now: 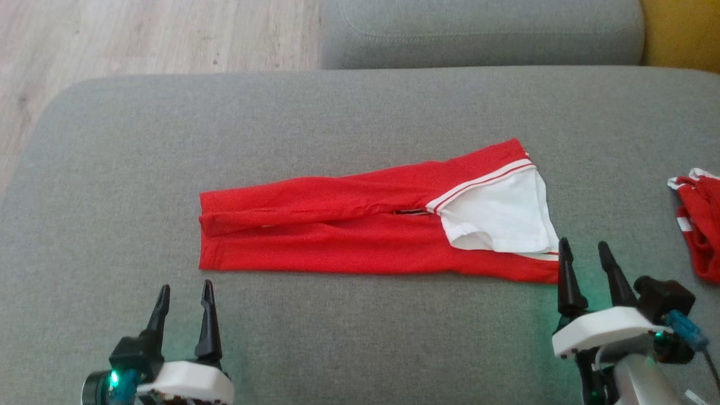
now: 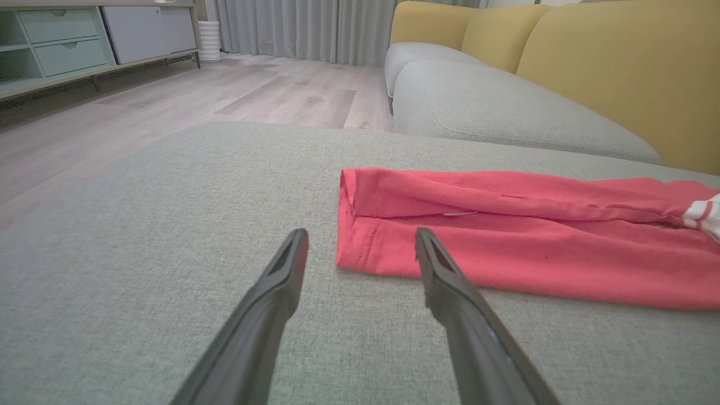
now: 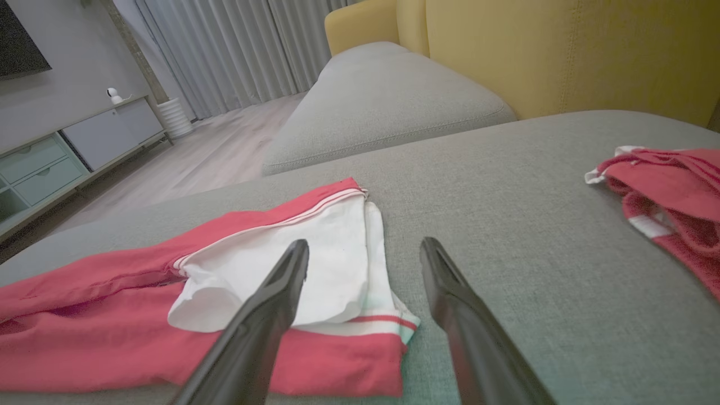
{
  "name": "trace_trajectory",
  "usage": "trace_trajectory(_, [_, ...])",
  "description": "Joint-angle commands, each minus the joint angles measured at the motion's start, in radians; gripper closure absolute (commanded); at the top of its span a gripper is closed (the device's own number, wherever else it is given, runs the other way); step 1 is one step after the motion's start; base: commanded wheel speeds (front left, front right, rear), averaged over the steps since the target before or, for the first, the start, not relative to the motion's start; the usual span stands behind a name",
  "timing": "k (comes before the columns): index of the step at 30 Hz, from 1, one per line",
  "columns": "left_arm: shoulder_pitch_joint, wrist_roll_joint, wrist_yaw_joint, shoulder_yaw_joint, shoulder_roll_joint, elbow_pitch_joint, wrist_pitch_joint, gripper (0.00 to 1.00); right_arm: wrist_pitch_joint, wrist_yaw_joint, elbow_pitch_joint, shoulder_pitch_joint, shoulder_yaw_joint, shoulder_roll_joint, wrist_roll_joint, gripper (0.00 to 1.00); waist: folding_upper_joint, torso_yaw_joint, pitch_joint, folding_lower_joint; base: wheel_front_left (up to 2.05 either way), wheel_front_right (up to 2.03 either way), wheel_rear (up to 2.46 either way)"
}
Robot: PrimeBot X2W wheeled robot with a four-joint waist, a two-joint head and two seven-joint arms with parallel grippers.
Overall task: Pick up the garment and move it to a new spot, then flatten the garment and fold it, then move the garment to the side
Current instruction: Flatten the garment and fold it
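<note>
Here, from the head, the red garment [image 1: 360, 236] lies folded in a long strip across the middle of the grey cushion [image 1: 337, 112], its white panel [image 1: 500, 216] at the right end. The left pincer [image 1: 185, 285] hovers near the strip's lower left corner, and the right pincer [image 1: 584, 243] is just beside its right end. Both are spread wide and hold nothing. A second garment [image 1: 700, 225], also red, lies at the cushion's right edge.

From the left wrist, the spread fingers [image 2: 281, 281] point at the strip's hemmed end.

From the right wrist, the spread fingers [image 3: 450, 292] frame the white corner.
</note>
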Motion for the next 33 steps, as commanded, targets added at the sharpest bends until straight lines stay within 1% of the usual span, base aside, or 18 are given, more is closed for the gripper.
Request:
trace_trajectory(1, [-0.011, 0.010, 0.000, 0.041, 0.003, -0.039, -0.010, 0.00, -0.011, -0.001, -0.019, -0.009, 0.034, -0.002, 0.001, 0.00, -0.0001, 0.002, -0.017, 0.0001, 0.00, 0.00, 0.00])
trace_trajectory(9, [0.018, -0.018, 0.001, 0.000, 0.002, -0.052, -0.010, 0.00, -0.011, -0.001, 0.002, -0.009, 0.042, -0.001, 0.001, 0.00, -0.0001, 0.016, -0.022, 0.0001, 0.00, 0.00, 0.00])
trace_trajectory(12, [0.014, -0.024, 0.001, -0.010, 0.002, -0.047, -0.010, 0.00, -0.011, -0.001, 0.035, -0.029, 0.054, -0.001, -0.019, 0.00, -0.0001, 0.022, -0.007, 0.0001, 0.00, 0.00, 0.00])
trace_trajectory(16, [-0.010, -0.040, -0.002, -0.036, 0.002, -0.035, -0.010, 0.00, -0.011, -0.001, 0.120, -0.115, 0.060, -0.001, -0.056, 0.00, -0.0001, 0.046, 0.042, 0.0001, 0.00, 0.00, 0.00])
trace_trajectory(21, [-0.042, -0.063, -0.008, -0.076, 0.002, -0.021, -0.010, 0.00, -0.011, -0.001, 0.217, -0.224, -0.024, -0.001, -0.089, 0.00, -0.0001, 0.092, 0.091, 0.0001, 0.00, 0.00, 0.00])
trace_trajectory(25, [-0.057, -0.078, -0.011, -0.089, 0.002, -0.014, -0.010, 0.00, -0.011, -0.001, 0.346, -0.292, -0.083, -0.006, -0.118, 0.00, -0.0001, 0.118, 0.113, 0.0001, 0.00, 0.00, 0.00])
trace_trajectory(29, [-0.070, -0.099, -0.012, -0.098, 0.002, -0.010, -0.010, 0.00, -0.011, -0.001, 0.443, -0.348, -0.144, -0.014, -0.141, 0.00, -0.0001, 0.133, 0.128, 0.0001, 0.00, 0.00, 0.00])
trace_trajectory(33, [-0.083, -0.112, -0.009, -0.120, 0.002, -0.009, -0.010, 0.00, -0.011, -0.001, 0.501, -0.370, -0.179, -0.010, -0.157, 0.00, -0.0001, 0.139, 0.137, 0.0001, 0.00, 0.00, 0.00])
